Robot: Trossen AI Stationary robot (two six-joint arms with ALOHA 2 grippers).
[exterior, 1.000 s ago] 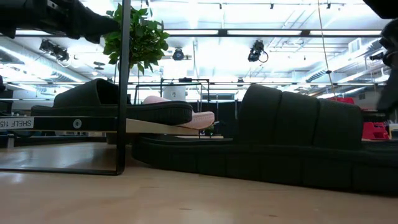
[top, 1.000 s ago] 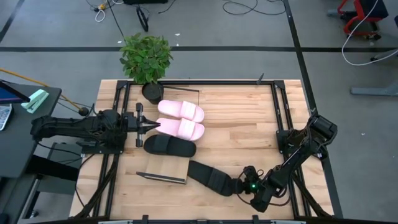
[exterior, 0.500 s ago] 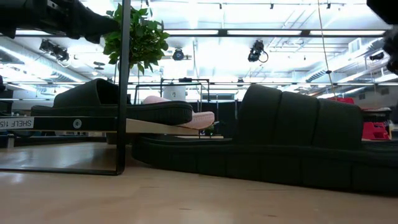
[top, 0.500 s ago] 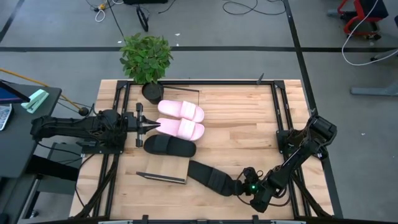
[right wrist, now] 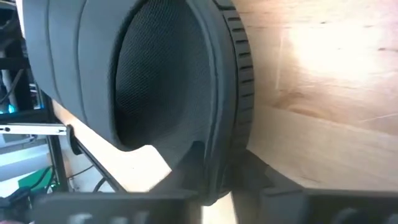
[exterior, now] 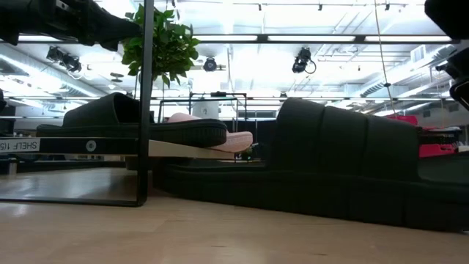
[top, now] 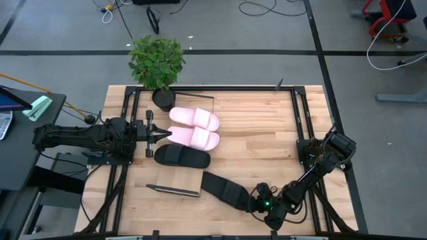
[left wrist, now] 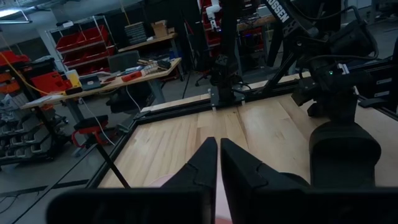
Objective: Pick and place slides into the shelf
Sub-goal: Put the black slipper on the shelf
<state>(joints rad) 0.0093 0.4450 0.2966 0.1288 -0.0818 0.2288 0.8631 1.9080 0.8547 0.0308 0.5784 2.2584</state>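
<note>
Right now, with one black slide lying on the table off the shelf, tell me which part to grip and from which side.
Grip the black slide by the thin sole rim at its right end, coming in low from the right. Its strap arches high, so only the flat rim fits between jaws. The right gripper is there, jaws closed on it. The left gripper waits over the shelf.

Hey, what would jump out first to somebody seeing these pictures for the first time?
Probably the two pink slides lying side by side on the shelf, with one black slide just in front of them. Next, the right gripper near the table's front edge, shut on the end of the second black slide. The leafy potted plant at the back left corner also stands out.
</note>
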